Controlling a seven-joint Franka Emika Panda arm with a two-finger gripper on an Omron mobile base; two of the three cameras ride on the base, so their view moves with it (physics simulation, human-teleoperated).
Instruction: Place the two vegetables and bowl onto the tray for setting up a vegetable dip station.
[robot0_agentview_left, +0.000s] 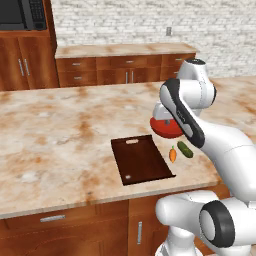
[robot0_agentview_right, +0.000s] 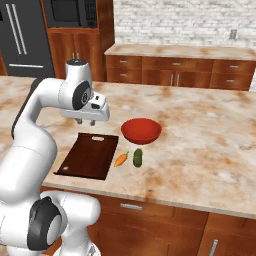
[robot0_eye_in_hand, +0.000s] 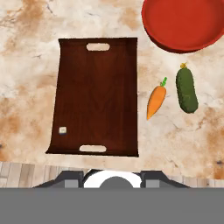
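Near the front edge of the bench (robot0_agentview_left: 60, 150), in the left base view, the tray (robot0_agentview_left: 141, 160) lies flat with nothing on it, one slot handle toward the far side and a pale dot near its front corner. Just to its right lie the carrot (robot0_agentview_left: 173, 154) and the cucumber (robot0_agentview_left: 185, 149), close together but apart, and behind them the red bowl (robot0_agentview_left: 165, 128) is partly hidden by my arm. From the right base view, my end effector (robot0_agentview_right: 85, 122) hangs above the bench over the far end of the tray (robot0_agentview_right: 90, 155), touching nothing; two short fingers point down, but I cannot tell from here how far apart they stand. The bowl (robot0_agentview_right: 141, 130) sits to the right of the tray, and the carrot (robot0_agentview_right: 121, 159) and cucumber (robot0_agentview_right: 137, 157) lie between the bowl and the front edge, the carrot nearer the tray. Looking straight down in the hand view, the tray (robot0_eye_in_hand: 96, 96) shows a slot at both short ends, the carrot (robot0_eye_in_hand: 155, 101) lies beside its long edge with the green top pointing toward the bowl (robot0_eye_in_hand: 183, 24), and the cucumber (robot0_eye_in_hand: 186, 90) lies just beyond, angled the other way.
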